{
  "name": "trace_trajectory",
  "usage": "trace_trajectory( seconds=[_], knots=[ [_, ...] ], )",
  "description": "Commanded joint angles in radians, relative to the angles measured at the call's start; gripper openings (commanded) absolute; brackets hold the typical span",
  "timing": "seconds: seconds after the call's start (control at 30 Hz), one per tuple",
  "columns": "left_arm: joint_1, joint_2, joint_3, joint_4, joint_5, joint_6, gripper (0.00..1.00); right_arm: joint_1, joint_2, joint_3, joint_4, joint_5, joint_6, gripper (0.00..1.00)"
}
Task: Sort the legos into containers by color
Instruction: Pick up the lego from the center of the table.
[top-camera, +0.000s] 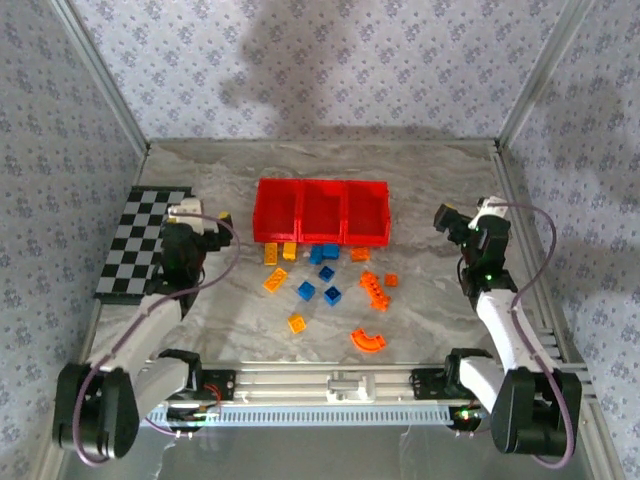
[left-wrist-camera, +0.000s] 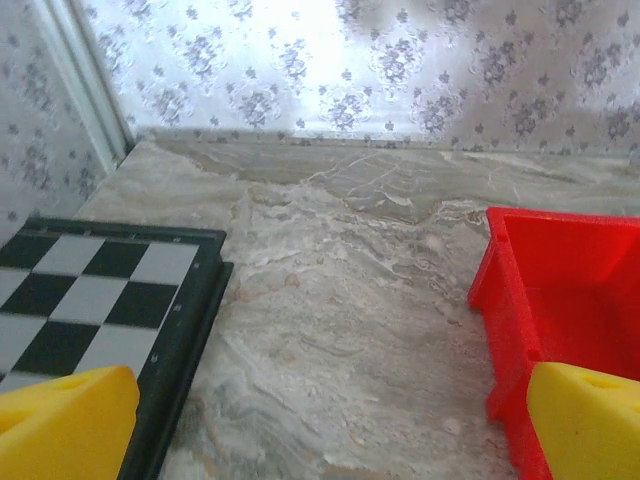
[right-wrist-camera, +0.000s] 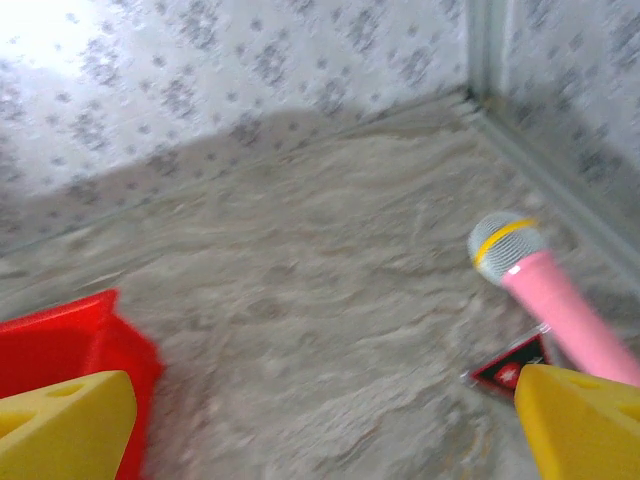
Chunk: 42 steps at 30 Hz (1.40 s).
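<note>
Three joined red containers (top-camera: 322, 210) stand in a row at mid-table. The legos lie loose just in front of them: yellow-orange bricks (top-camera: 275, 280), blue bricks (top-camera: 306, 291), an orange strip (top-camera: 375, 290) and an orange arch (top-camera: 368, 340). My left gripper (top-camera: 198, 214) hovers left of the containers, open and empty. In the left wrist view, bare table lies between its yellow fingertips (left-wrist-camera: 70, 425), with a container's wall (left-wrist-camera: 520, 300) at the right. My right gripper (top-camera: 468, 215) hovers right of the containers, also open and empty. A container's corner (right-wrist-camera: 60, 340) shows beside its fingertips (right-wrist-camera: 580, 430).
A black-and-white checkered board (top-camera: 140, 240) lies at the left edge, close to my left gripper (left-wrist-camera: 335, 420). A pink cylinder with a grey, yellow-ringed head (right-wrist-camera: 560, 300) and a small red-and-black tag (right-wrist-camera: 510, 368) lie by my right gripper (right-wrist-camera: 330, 420). Patterned walls enclose the table.
</note>
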Motion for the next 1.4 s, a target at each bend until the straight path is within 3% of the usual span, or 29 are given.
trace_trajectory(
  seconds=[0.0, 0.1, 0.23, 0.47, 0.8, 1.37],
  knots=[
    [-0.008, -0.067, 0.04, -0.272, -0.047, -0.153, 1.0, 0.033, -0.009, 0.1, -0.371, -0.184, 0.119, 1.0],
    [-0.034, -0.107, 0.059, -0.394, -0.02, -0.194, 1.0, 0.152, 0.022, 0.196, -0.587, -0.189, 0.108, 0.99],
    [-0.139, -0.132, 0.092, -0.515, -0.064, -0.194, 1.0, 0.333, 0.145, 0.313, -0.817, -0.164, 0.103, 0.96],
    [-0.322, -0.111, 0.159, -0.633, -0.127, -0.23, 1.0, 0.523, 0.322, 0.394, -0.93, -0.118, 0.089, 0.9],
    [-0.372, -0.14, 0.182, -0.685, -0.11, -0.246, 1.0, 0.666, 0.485, 0.437, -0.959, -0.037, 0.055, 0.83],
    [-0.373, -0.208, 0.178, -0.701, -0.088, -0.25, 1.0, 0.705, 0.651, 0.483, -0.974, -0.015, -0.016, 0.7]
  ],
)
